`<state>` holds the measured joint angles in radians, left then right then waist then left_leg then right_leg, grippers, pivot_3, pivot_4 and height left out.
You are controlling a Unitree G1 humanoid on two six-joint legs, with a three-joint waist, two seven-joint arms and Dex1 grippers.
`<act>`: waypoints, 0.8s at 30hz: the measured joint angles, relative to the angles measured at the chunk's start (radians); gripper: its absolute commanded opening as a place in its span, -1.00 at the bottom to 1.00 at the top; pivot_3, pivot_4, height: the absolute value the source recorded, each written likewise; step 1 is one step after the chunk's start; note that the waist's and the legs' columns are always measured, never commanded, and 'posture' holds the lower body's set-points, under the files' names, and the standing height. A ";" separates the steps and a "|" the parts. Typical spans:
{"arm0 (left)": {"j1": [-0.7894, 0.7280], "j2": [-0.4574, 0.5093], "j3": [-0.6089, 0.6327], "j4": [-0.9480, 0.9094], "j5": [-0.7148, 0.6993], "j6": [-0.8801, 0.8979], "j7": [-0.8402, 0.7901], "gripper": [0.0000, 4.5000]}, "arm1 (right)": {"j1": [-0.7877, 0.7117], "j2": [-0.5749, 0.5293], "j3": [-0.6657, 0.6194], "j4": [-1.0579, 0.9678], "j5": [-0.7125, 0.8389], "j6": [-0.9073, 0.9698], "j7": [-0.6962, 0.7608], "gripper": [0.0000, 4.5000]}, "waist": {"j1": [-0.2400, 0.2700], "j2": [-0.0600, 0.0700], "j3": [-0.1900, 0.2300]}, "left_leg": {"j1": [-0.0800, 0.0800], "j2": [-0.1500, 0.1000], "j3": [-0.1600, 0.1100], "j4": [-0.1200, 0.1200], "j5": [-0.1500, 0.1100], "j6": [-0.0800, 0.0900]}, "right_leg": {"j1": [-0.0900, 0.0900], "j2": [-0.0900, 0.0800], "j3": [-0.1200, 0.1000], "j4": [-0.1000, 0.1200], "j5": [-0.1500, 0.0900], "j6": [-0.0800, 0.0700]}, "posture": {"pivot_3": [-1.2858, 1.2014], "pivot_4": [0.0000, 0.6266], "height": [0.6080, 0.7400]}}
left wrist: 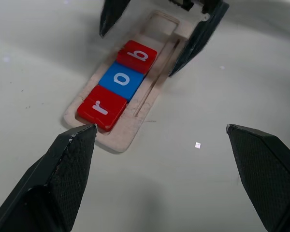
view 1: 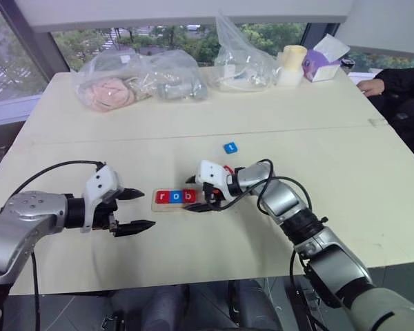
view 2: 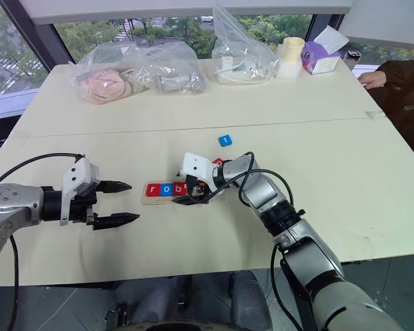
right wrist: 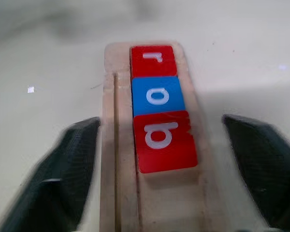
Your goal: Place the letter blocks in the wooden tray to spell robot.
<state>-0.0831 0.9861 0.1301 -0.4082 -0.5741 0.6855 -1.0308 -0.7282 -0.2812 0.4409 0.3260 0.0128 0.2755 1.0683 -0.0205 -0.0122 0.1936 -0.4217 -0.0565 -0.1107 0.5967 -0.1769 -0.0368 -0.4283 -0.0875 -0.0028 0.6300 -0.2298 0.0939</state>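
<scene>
Pale wooden tray sits mid-desk and holds three flat square tiles in a row: red "r" tile, blue "o" tile, red "b" tile. The two slots past the "b" are empty.

Right claw is released, with its fingers straddling the tray on either side of the "b" tile and grasping nothing. Left claw is wide open and empty, hovering just off the "r" end of the tray.

Blue "t" tile lies loose on the cream desk, beyond the tray toward the window. A small red piece sits tight behind the right wrist; likely the second "o", can't confirm.

Risks:
- The "b" tile looks slightly skewed in the groove. A finger brushing it on the way out could kick it off line or shove the row.
- The tray is light and unclamped, so a finger catching the rim would slide the whole thing.
- Picking the "t" next would break the order.
- The right arm's cable loops close over the red piece and could snag it.

Far from the tray, along the window edge: clear plastic bags, a cream cylinder, a purple-and-white tissue box and a person's hand at the corner. None of it obstructs the tray.
</scene>
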 measured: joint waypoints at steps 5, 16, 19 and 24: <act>0.000 -0.001 0.000 0.000 0.005 0.000 0.001 1.00 | 0.000 0.013 -0.003 0.015 0.004 0.002 0.001 -0.49 | 0.000 0.000 0.000 | 0.000 0.000 0.000 0.000 0.000 0.000 | 0.000 0.000 0.000 0.000 0.000 0.000 | 0.03 -0.52 1.00; 0.007 -0.003 0.000 0.000 0.020 -0.001 0.005 1.00 | 0.009 -0.017 -0.017 -0.049 0.010 0.061 0.025 -0.49 | 0.001 0.000 0.000 | 0.000 0.000 0.000 0.000 0.000 0.000 | 0.000 0.000 0.000 0.000 0.000 0.000 | 0.03 -0.52 1.00; 0.006 -0.006 -0.003 0.000 0.024 -0.003 0.005 1.00 | 0.009 -0.036 -0.014 -0.067 0.004 0.088 0.034 -0.49 | 0.001 0.000 0.000 | 0.000 0.000 0.000 0.000 0.000 0.000 | 0.000 0.000 0.000 0.000 0.000 0.000 | 0.03 -0.52 1.00; -0.001 -0.011 -0.029 0.001 0.038 -0.008 0.005 1.00 | 0.009 -0.037 -0.009 -0.068 -0.011 0.108 0.026 -0.49 | 0.000 0.000 0.000 | 0.000 0.000 0.000 0.000 0.000 0.000 | 0.000 0.000 0.000 0.000 0.000 0.000 | 0.03 -0.52 1.00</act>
<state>-0.0843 0.9755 0.1006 -0.4073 -0.5357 0.6777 -1.0253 -0.7192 -0.3181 0.4320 0.2580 0.0019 0.3831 1.0941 -0.0200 -0.0122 0.1936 -0.4213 -0.0564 -0.1106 0.5967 -0.1769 -0.0368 -0.4279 -0.0875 -0.0027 0.6301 -0.2298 0.0939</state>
